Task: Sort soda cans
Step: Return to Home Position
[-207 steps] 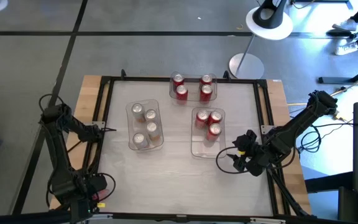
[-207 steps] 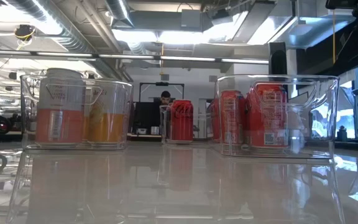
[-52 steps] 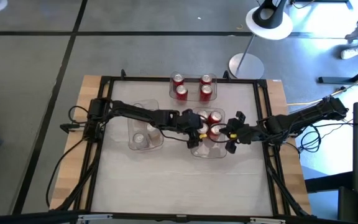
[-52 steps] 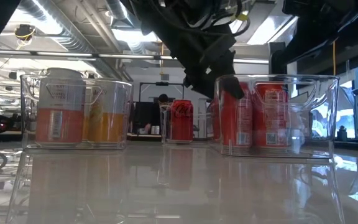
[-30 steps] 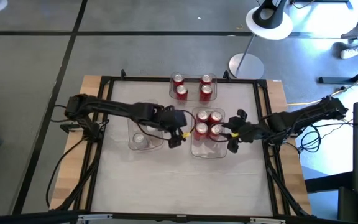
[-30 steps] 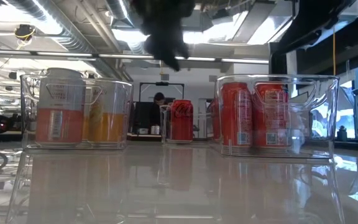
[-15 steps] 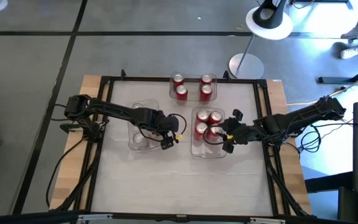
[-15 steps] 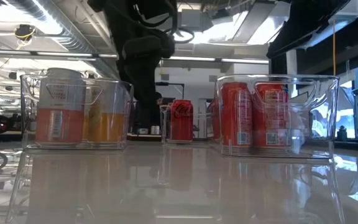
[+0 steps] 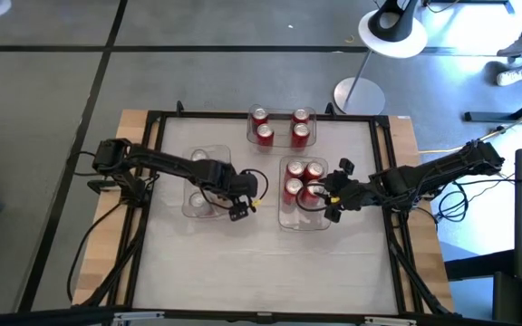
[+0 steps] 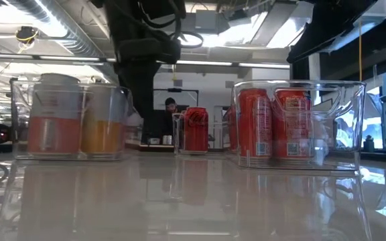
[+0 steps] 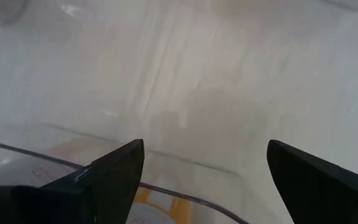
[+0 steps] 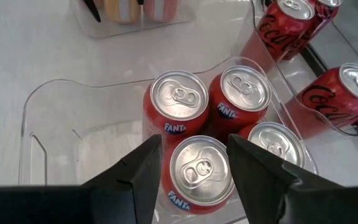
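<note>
Retreating, your open, empty left gripper (image 9: 240, 208) nudged the left bin (image 10: 20, 120); right gripper (image 12: 193, 144) open above cans (image 12: 201, 168). Sorting appears complete.

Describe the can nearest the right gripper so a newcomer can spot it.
From above, take the clear bin on the table's right, holding four red cans. The can is in the corner closest to the right gripper, whose open fingers frame it; the other three sit farther off.

Near half of white counter (image 9: 261, 272) open. Three clear rectangular plastic bins (image 9: 302, 221) holding soda cans (image 9: 294, 188) block middle and far side.
</note>
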